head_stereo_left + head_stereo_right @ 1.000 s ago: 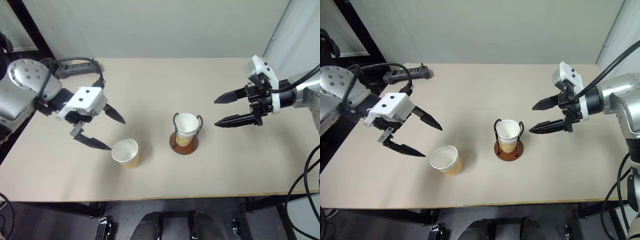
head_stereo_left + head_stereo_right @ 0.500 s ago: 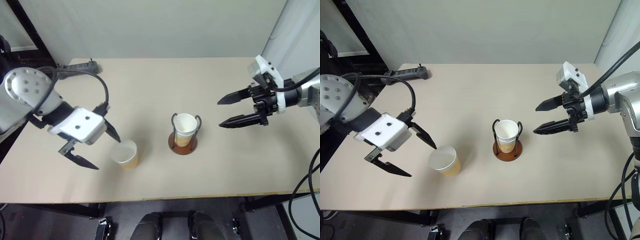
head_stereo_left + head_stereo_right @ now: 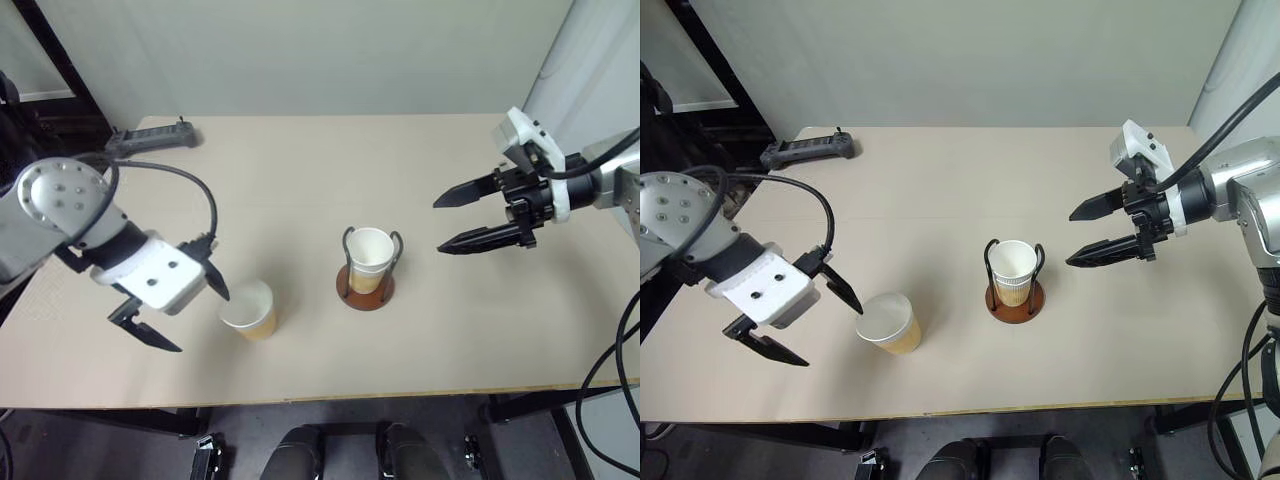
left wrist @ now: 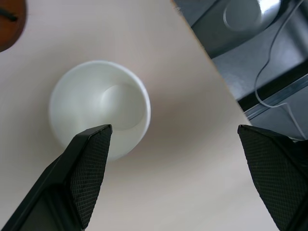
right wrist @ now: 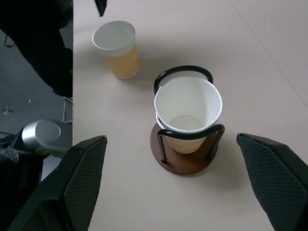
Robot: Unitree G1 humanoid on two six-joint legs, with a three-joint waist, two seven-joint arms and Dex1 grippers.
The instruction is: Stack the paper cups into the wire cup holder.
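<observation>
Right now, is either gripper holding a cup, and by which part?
Nothing is held. The left gripper is open beside the loose cup, one finger near its rim. The right gripper is open, away from the holder.

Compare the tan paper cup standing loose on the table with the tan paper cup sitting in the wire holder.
The loose tan paper cup stands directly on the beige table; the cup in the holder sits between the dark wire loops of the reddish-brown-based wire cup holder. The loose cup is right next to the open left gripper; the holder's cup stands apart from both grippers. Both are upright, tan outside, white inside.
</observation>
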